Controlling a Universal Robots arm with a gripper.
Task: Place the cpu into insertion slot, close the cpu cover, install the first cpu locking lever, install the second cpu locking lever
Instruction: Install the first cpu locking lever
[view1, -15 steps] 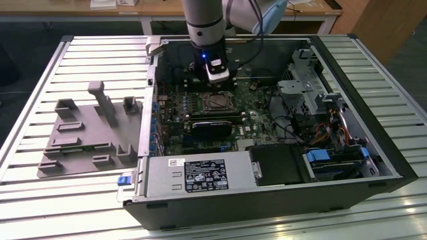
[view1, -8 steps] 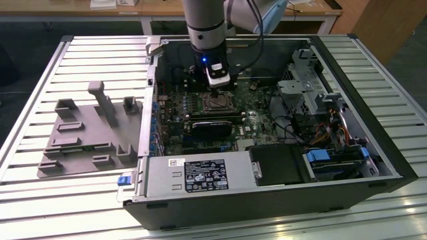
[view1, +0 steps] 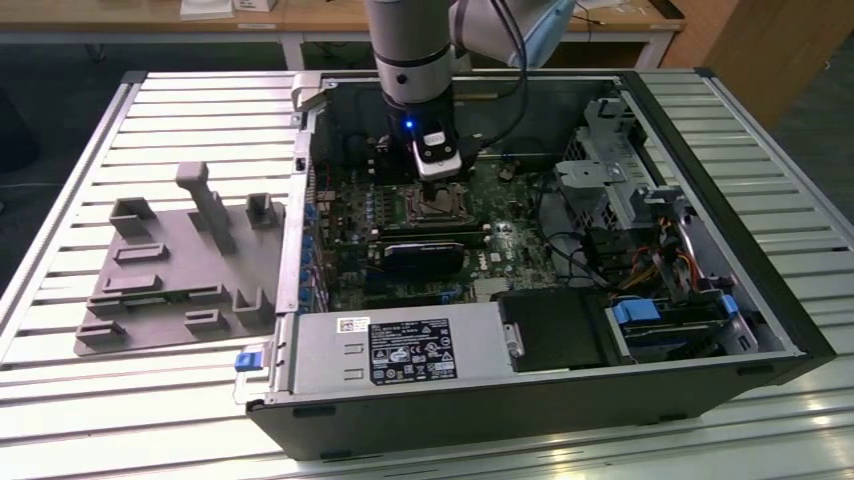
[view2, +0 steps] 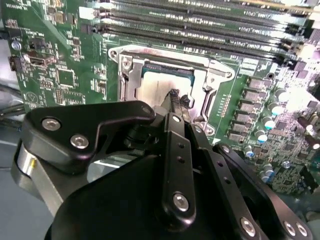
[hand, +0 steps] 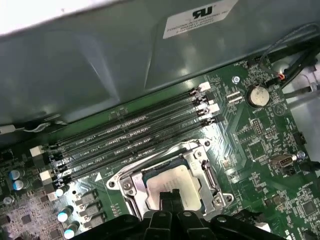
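The cpu (view2: 150, 90) (hand: 175, 181) lies flat in the insertion slot (view1: 434, 208) on the green board, its pale metallic face showing. The silver cpu cover (view2: 165, 54) (hand: 207, 172) lies down around it, and the chip shows through its window. My gripper (view2: 176, 98) (hand: 170, 198) (view1: 438, 172) hangs just above the chip's near edge. Its black fingers are shut together and hold nothing. In both wrist views they hide part of the socket. A silver locking lever lies down beside the socket frame.
Long memory slots (hand: 135, 130) run beside the socket, near the case wall. A black card (view1: 424, 255), a power supply (view1: 400, 350), a drive cage (view1: 627, 180) and cables (view1: 587, 260) crowd the open case. A grey fixture plate (view1: 174, 270) lies on the slatted table at the exterior view's left.
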